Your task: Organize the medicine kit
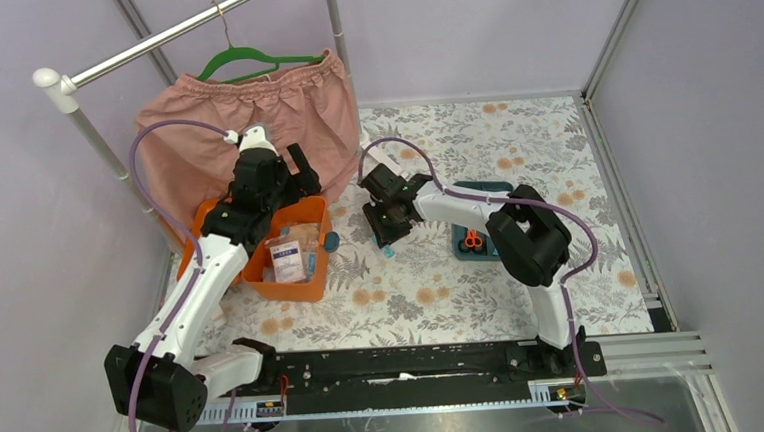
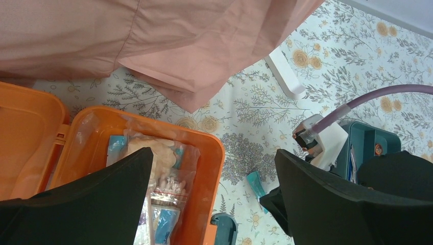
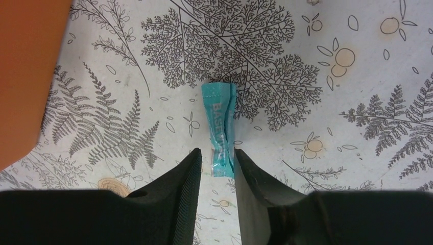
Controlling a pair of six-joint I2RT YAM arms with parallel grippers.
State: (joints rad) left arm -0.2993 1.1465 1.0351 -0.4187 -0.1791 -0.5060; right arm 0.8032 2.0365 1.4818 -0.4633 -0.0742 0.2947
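The orange medicine kit box (image 1: 314, 280) lies open at the left, its lid (image 1: 199, 232) folded back, with clear bags of supplies (image 1: 288, 254) inside. My left gripper (image 2: 213, 152) hovers open and wide above the box's far right corner (image 2: 212, 148), holding nothing. A small teal packet (image 3: 219, 122) lies flat on the floral cloth to the right of the box. My right gripper (image 3: 217, 151) is low over it, jaws narrowly open, the packet's near end between the fingertips. The dark teal insert tray (image 1: 486, 188) sits behind the right arm, orange-handled scissors (image 1: 473, 238) in it.
A pink garment (image 1: 252, 124) on a green hanger (image 1: 248, 57) hangs from a white rack (image 1: 147, 45) behind the box, its hem draping near the lid. The rack's white foot (image 2: 283, 71) rests on the cloth. The box's teal latch (image 2: 224, 229) faces right.
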